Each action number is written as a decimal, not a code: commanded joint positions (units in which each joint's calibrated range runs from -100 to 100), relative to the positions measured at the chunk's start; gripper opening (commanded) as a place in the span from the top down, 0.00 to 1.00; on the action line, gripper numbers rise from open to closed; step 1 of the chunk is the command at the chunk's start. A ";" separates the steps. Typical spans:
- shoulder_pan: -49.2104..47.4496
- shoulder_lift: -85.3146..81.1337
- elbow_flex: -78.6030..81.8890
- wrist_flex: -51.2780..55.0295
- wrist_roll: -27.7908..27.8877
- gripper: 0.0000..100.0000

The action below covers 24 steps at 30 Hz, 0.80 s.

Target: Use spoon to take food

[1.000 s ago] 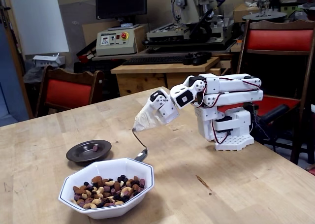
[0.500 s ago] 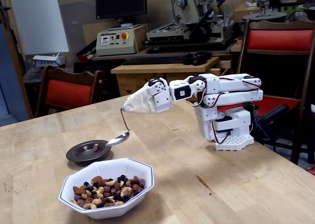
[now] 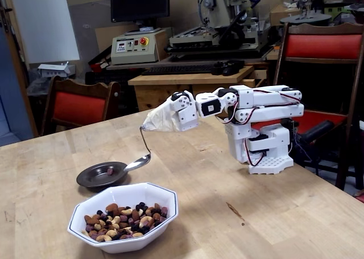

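Barely shifted, our spoon point(image 3: 138, 163) hovers at the dark plate's point(image 3: 91, 181) rim.
Gripper point(image 3: 154, 122) jaws clenched on its wrapped handle; food point(image 3: 122, 220) fills the bowl point(image 3: 149, 192).

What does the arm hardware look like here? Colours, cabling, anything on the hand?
The arm is white plastic with black motor blocks at the joints, on a white base standing on the table. Thin red and black wires loop along the links and down the base. The hand is wrapped in a beige, cone-shaped covering, so its fingers are hidden. No markings are readable.
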 commanded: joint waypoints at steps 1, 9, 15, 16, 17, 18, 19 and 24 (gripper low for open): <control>0.03 -0.78 1.03 0.60 0.00 0.96; -0.27 -0.78 1.03 2.34 0.05 0.96; -0.20 -0.78 1.03 3.77 0.00 0.96; -0.20 -0.78 1.03 3.92 0.00 0.96; -0.20 -0.78 1.03 4.24 0.00 0.96; -0.05 -0.78 1.03 4.40 0.00 0.96; 0.03 -0.78 1.03 4.64 0.00 0.96; 0.03 -0.78 1.03 4.48 0.05 0.96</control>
